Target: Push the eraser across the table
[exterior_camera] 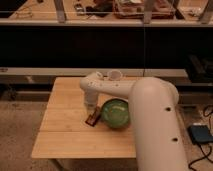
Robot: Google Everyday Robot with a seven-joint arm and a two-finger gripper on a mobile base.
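On the table [60, 135], the eraser [92, 118] lies just left of the bowl [116, 113]. The gripper [90, 107] hangs just behind the eraser. The arm [150, 115] rises right of the bowl.

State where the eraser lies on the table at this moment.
In the camera view the eraser lies near the middle of the table, just left of the green bowl, directly below the pincer.

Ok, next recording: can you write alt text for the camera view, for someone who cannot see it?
A white robot arm reaches over a light bamboo-wood table, its gripper down at a small flat dark eraser with orange-tan edges. A round green bowl sits just right of the eraser in the image.
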